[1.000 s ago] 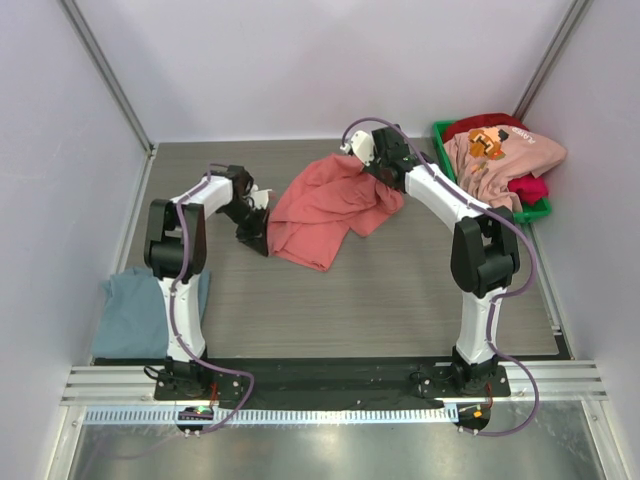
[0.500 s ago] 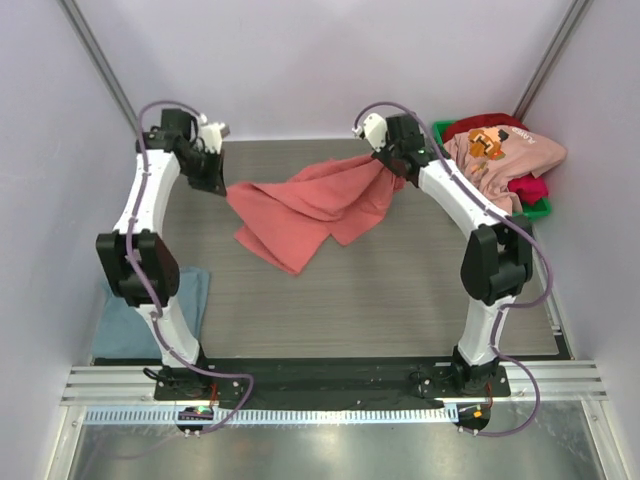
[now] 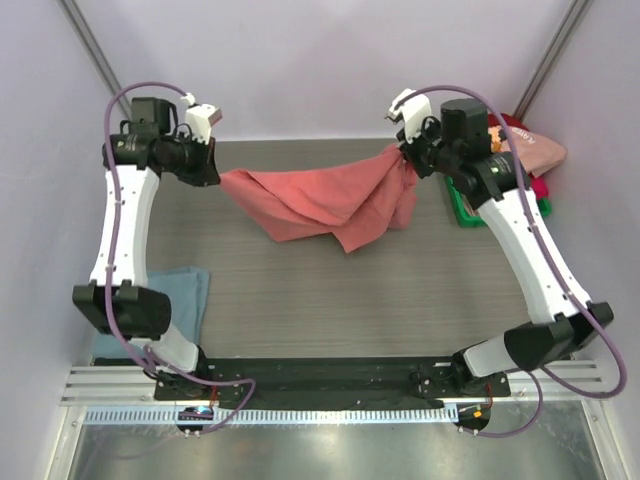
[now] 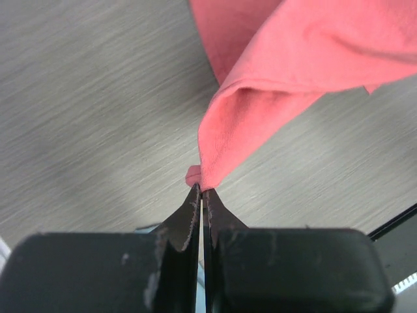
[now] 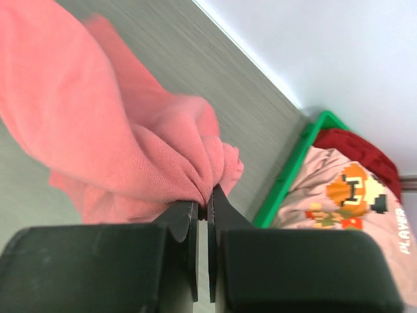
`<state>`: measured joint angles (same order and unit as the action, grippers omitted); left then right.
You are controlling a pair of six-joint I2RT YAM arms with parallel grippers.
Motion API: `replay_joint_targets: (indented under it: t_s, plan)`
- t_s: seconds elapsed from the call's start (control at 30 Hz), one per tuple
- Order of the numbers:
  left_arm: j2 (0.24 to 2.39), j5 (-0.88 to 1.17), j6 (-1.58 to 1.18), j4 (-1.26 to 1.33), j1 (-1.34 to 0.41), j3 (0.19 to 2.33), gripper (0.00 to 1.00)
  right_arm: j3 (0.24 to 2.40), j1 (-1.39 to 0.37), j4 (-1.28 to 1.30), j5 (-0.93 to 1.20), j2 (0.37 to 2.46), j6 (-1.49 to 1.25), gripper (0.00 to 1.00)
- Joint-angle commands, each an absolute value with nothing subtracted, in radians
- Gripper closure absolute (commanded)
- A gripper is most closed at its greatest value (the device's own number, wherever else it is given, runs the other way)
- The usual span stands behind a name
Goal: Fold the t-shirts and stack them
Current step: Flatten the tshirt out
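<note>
The salmon-red t-shirt hangs stretched in the air between my two grippers above the table, its middle sagging. My left gripper is shut on its left corner. My right gripper is shut on a bunched part of its right side. The grey-blue t-shirt lies folded at the near left. The light pink t-shirt with orange print and the crimson t-shirt lie in the green bin at the far right.
The green bin stands at the table's right edge, partly hidden behind my right arm. White walls close in the back and both sides. The grey wood-grain tabletop runs under the hanging shirt.
Both arms have risen and spread apart, lifting the salmon-red shirt off the table and pulling it out wide. The left gripper moved up and to the far left.
</note>
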<state>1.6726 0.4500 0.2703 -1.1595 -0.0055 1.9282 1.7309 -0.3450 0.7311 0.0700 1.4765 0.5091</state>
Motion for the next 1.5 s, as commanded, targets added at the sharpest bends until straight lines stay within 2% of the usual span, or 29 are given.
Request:
replay_joint_targets:
  t_s: [0.0,0.13,0.27,0.67,0.7,0.8,0.9,1.03,1.27,1.47]
  plan:
    - [1.466,0.477,0.291,-1.117,-0.005,1.922,1.00,1.735,-0.348,0.770,0.182,1.370,0.414,0.99]
    - [1.368,0.428,0.293,-1.068,-0.005,1.902,1.00,1.734,-0.351,0.792,0.202,1.289,0.436,0.99]
    - [1.396,0.439,0.276,-1.054,-0.005,1.878,1.00,1.689,-0.351,0.792,0.186,1.327,0.474,0.99]
    - [1.879,0.471,0.216,-1.057,-0.015,1.951,1.00,1.611,-0.336,0.629,0.152,1.676,0.635,0.99]
    - [1.906,0.465,0.210,-1.048,-0.015,1.960,1.00,1.621,-0.334,0.623,0.138,1.705,0.637,0.97]
    - [1.995,0.428,0.203,-1.042,-0.015,1.999,1.00,1.718,-0.333,0.609,0.068,1.804,0.605,0.70]
    - [2.031,0.420,0.183,-1.032,-0.015,2.010,1.00,1.749,-0.327,0.607,0.098,1.786,0.591,0.64]
    - [2.019,0.394,0.178,-1.011,-0.041,1.973,1.00,1.582,-0.374,0.638,0.319,1.599,0.659,0.63]
    - [1.974,0.371,0.167,-1.015,-0.060,1.901,1.00,1.221,-0.560,0.621,0.432,1.483,0.617,0.66]
    - [1.941,0.373,0.164,-1.029,-0.060,1.852,1.00,1.020,-0.675,0.408,0.443,1.466,0.621,0.67]
